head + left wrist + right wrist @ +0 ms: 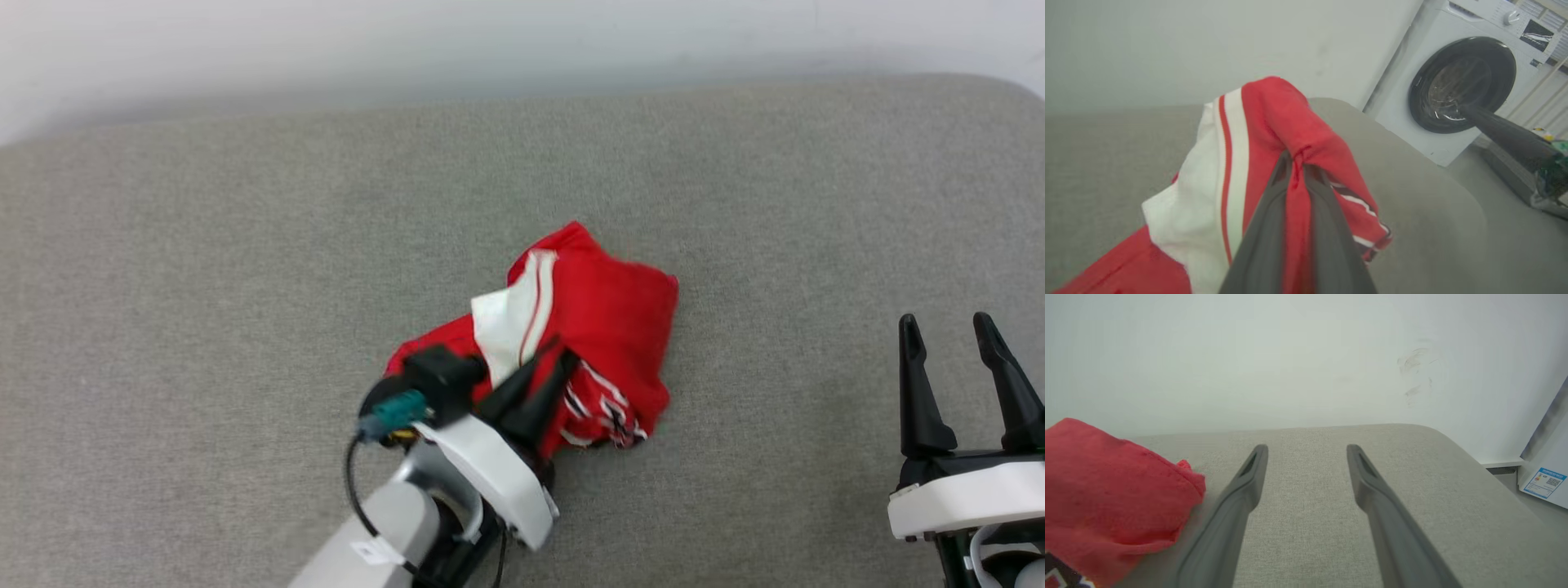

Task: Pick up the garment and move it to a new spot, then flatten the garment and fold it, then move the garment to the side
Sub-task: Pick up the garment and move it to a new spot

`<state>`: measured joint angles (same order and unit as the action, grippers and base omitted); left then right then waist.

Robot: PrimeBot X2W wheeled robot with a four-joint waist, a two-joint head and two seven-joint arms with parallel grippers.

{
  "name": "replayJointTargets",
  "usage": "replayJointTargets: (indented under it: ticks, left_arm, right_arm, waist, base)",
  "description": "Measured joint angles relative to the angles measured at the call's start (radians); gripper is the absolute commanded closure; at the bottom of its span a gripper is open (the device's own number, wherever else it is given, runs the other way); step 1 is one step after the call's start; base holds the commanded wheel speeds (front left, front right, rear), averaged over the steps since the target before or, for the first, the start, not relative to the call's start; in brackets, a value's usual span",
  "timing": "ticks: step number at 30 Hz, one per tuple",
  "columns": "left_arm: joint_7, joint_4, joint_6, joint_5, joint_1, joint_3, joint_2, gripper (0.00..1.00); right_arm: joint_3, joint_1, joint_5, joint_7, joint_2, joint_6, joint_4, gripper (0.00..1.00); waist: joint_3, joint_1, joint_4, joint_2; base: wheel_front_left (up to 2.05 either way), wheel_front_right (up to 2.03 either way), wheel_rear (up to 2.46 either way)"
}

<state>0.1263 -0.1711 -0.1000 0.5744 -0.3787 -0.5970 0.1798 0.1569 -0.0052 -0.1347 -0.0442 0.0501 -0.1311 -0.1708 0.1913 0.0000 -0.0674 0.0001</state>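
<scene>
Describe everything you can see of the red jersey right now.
The red jersey is a soft knit shirt. It has a white sleeve with red-and-white striped trim, and black-and-white lettering partly shows at its near edge. It lies crumpled in a heap near the middle of the grey fabric surface. The left gripper is shut on a red fold at the near side, which stands up in a peak. The open right gripper is apart from it.
</scene>
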Motion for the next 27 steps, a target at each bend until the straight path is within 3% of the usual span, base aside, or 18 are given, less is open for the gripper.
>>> replayJointTargets:
  ticks: [5,6,7,8,15,16,23,27]
  left_arm:
    - [-0.059,-0.052,-0.022,-0.007,0.028,-0.123,0.020,1.00]
    - [-0.060,-0.055,-0.023,-0.003,0.028,-0.139,0.025,0.87]
    - [-0.053,-0.056,-0.025,0.005,0.027,-0.146,0.029,0.50]
    - [-0.043,-0.056,-0.025,0.005,0.024,-0.154,0.033,0.00]
    - [0.062,-0.037,-0.017,0.014,-0.001,-0.122,0.047,0.00]
    - [0.094,-0.020,0.018,-0.002,-0.001,-0.089,0.058,0.00]
    - [0.132,0.011,0.140,-0.054,0.031,0.042,0.100,0.00]
    - [0.134,0.018,0.188,-0.058,0.082,0.141,0.122,0.00]
  right_arm:
    - [-0.012,-0.012,-0.006,-0.008,0.000,0.000,0.006,0.00]
    - [-0.015,-0.014,-0.007,-0.009,0.000,0.000,0.009,0.00]
    - [-0.014,-0.017,-0.006,-0.011,0.000,0.000,0.012,0.00]
    - [-0.013,-0.019,-0.006,-0.012,0.000,0.000,0.014,0.00]
    - [-0.007,-0.023,-0.001,-0.012,0.000,0.000,0.037,0.00]
    - [-0.009,-0.019,0.002,-0.007,0.000,0.000,0.044,0.00]
    - [-0.008,0.012,0.002,0.015,0.000,0.000,0.051,0.00]
    - [-0.004,0.033,0.002,0.024,0.000,0.000,0.050,0.00]
  waist:
    - [0.049,0.0000,-0.006,0.0000]
    - [0.054,0.0001,-0.004,0.0000]
    - [0.057,0.0001,0.000,0.0000]
    - [0.057,0.0001,0.006,0.0000]
    - [0.016,0.0000,0.039,0.0000]
    - [-0.015,0.0000,0.055,0.0000]
    - [-0.085,0.0000,0.095,0.0000]
    - [-0.116,0.0000,0.114,0.0000]
  base:
    - [0.00,0.00,0.00]
    - [0.00,0.00,0.00]
    - [0.00,0.00,0.00]
    - [0.00,0.00,0.00]
    - [0.00,0.00,0.00]
    - [0.00,0.00,0.00]
    - [0.00,0.00,0.00]
    - [0.00,0.00,0.00]
